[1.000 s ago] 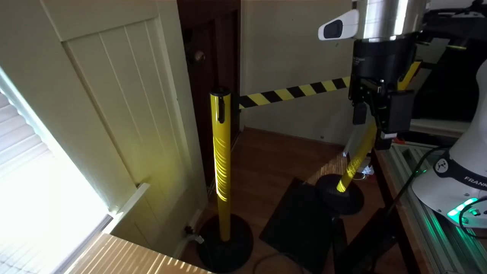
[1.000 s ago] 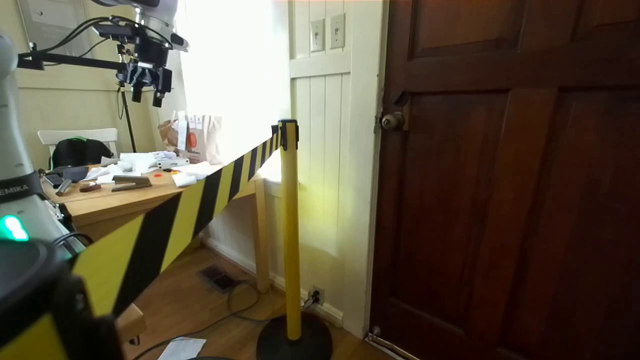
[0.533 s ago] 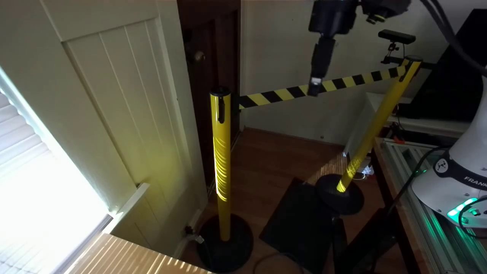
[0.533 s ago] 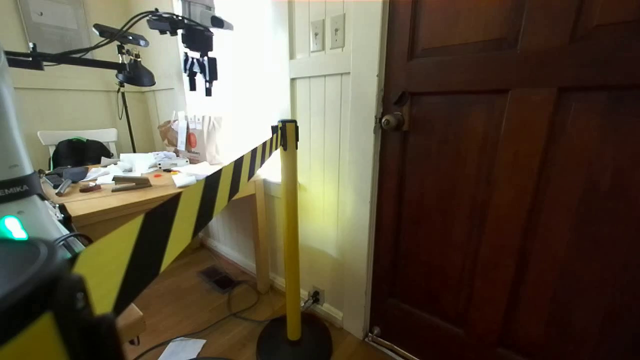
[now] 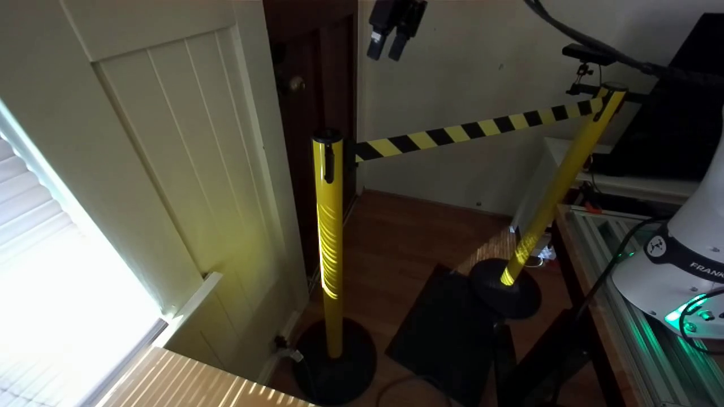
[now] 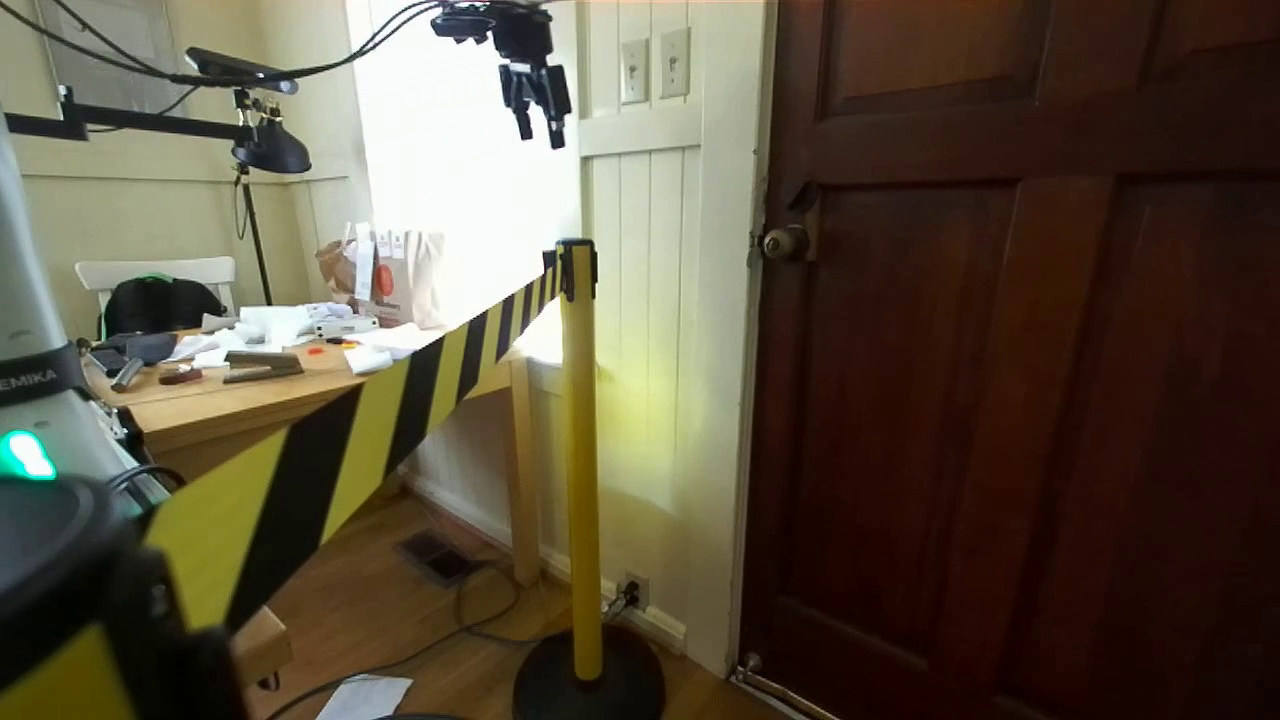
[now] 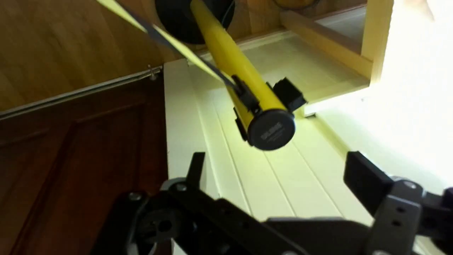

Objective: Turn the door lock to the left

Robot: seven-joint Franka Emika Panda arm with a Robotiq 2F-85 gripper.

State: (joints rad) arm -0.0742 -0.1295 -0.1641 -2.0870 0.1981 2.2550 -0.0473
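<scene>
The round brass-coloured door knob, with a small lock piece at its centre, is on the dark brown door (image 6: 930,400) in an exterior view (image 6: 786,243). The knob also shows, dim and small, in an exterior view (image 5: 296,84). A dark fitting (image 6: 803,196) sits just above it. My gripper (image 6: 541,137) points down with its fingers apart and empty, higher than the knob and away from the door. It also shows in an exterior view (image 5: 386,55) at the top. In the wrist view the gripper (image 7: 277,166) is open; the door shows at left, but the knob is out of view.
A yellow post (image 6: 582,450) stands near the door, below my gripper; its black cap (image 7: 271,129) shows in the wrist view. Striped tape (image 5: 430,138) runs to another yellow post (image 5: 577,152). A cluttered wooden table (image 6: 220,405) stands by the bright window.
My gripper has swung from the robot's side across toward the door and post, and has risen and turned. Its fingers remain apart. The door and knob have not moved.
</scene>
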